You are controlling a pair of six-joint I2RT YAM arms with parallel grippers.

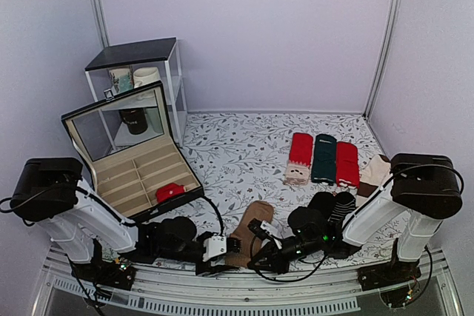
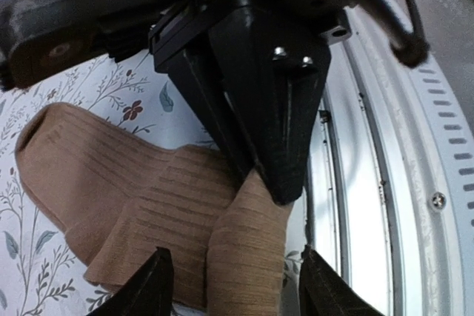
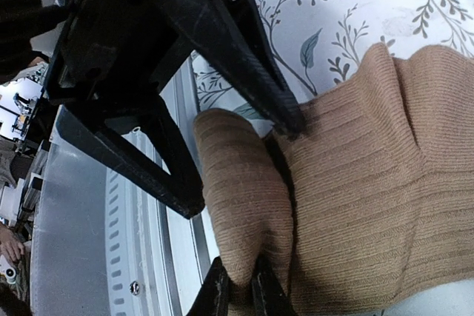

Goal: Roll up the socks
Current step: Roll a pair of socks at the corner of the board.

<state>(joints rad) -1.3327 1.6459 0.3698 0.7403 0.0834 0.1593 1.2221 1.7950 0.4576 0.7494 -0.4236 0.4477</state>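
Two tools are gathered over the socks (image 1: 248,231), the tan-brown ribbed pair laid flat at the near edge of the worktop (image 1: 244,146), just in front of the metal rail (image 1: 222,297) and between the two arm bases.

The right tool (image 3: 238,295) is pressed together on the near end of the socks. A fold of knit is pinched between its fingertips and lifted into a rounded hump, while the rest of the strip lies flat on the patterned cloth. This hold is judged to be there to start the first turn of the roll and to keep that turn from springing open.

The left tool (image 2: 237,286) is spread. One finger is seen on each side of the raised fold, close to it but not visibly clamping it. It appears to be placed there so that the fold can be taken over or steadied once it is closed.

The roll is judged to be barely begun, since most of the length is yet unrolled.

The open compartment box (image 1: 141,175) with the small red bundle (image 1: 169,192) in it, and the flat red and dark green socks (image 1: 324,159) farther back, are well apart from the work.
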